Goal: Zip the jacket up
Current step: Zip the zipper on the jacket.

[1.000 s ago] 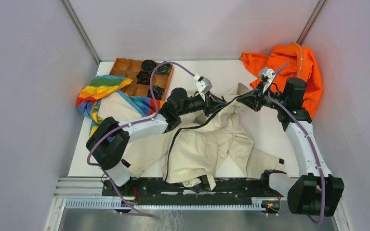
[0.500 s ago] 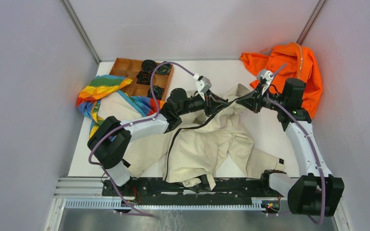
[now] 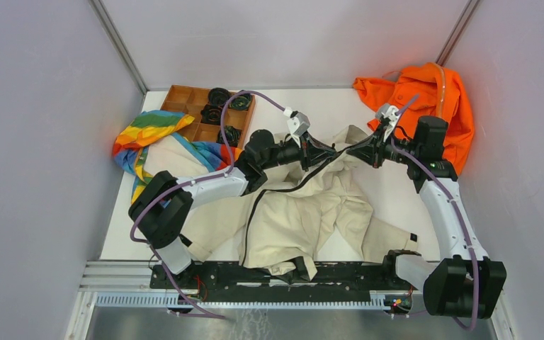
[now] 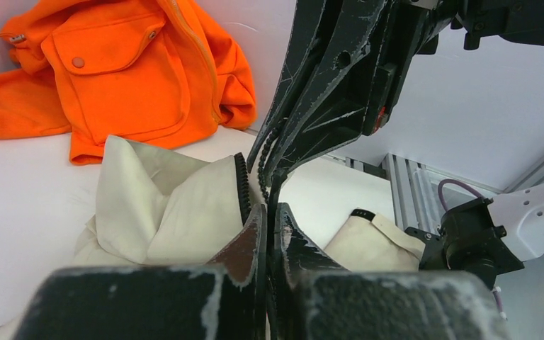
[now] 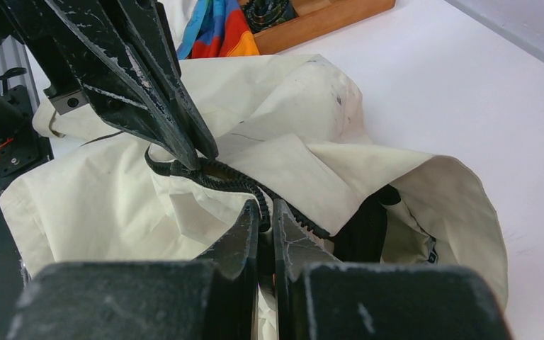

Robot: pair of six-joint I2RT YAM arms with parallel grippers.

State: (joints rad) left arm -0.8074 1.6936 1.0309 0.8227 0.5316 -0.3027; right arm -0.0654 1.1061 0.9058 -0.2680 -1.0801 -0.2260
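2 closed grippers [image 4: 269,214] [image 5: 265,208] on jacket [image 3: 290,221] zipper [image 5: 228,181]

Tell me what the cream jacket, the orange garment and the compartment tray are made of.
The jacket looks like thin matte woven cloth, perhaps cotton, folding in soft creases. The orange garment seems thicker, fleece-like, faintly fuzzy. The compartment tray is probably wood, matte brown; grain too small to confirm.

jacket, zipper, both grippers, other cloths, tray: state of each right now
jacket: crumpled, front open, not zipped
zipper: open, pinched by both grippers
left gripper: shut on zipper
right gripper: shut on zipper
orange garment: bunched in far right corner
rainbow cloth: crumpled at left edge
wooden tray: some compartments filled
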